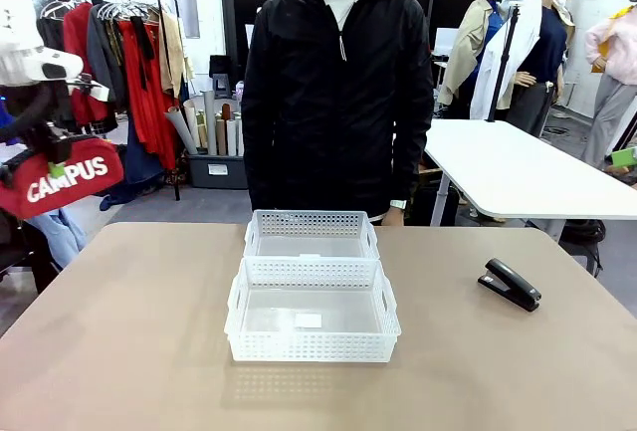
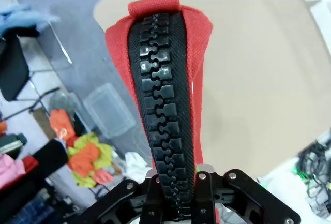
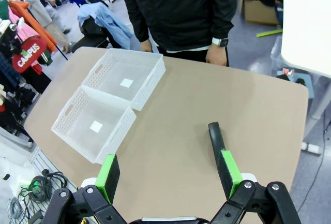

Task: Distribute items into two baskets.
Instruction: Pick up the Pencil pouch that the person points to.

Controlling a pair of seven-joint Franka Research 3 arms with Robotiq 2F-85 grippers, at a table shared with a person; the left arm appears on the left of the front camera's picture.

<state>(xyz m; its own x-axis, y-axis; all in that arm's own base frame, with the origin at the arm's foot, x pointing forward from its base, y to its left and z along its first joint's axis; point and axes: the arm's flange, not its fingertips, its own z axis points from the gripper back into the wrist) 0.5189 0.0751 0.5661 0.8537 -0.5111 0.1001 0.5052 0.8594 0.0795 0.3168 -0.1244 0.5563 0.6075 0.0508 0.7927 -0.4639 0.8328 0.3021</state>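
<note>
The red pouch [image 1: 62,184] with white "CAMPUS" lettering hangs in the air off the table's left side, and my left gripper [image 1: 45,152] is shut on its top. In the left wrist view its black zipper [image 2: 163,105] runs up from between my fingers [image 2: 176,195]. Two white mesh baskets sit mid-table, one far [image 1: 312,222] and one near [image 1: 312,346], both holding nothing; they also show as the far basket [image 3: 155,76] and near basket [image 3: 121,131]. The black stapler [image 1: 510,284] lies on the right of the table. My right gripper [image 3: 168,169] hovers open above the table, the stapler [image 3: 214,136] just beyond its right pad.
A person in a black jacket stands at the far edge behind the baskets, one hand [image 3: 216,57] hanging by the table. The tan table [image 1: 129,331] has open room left and right of the baskets. A white table [image 1: 518,177] stands at the back right.
</note>
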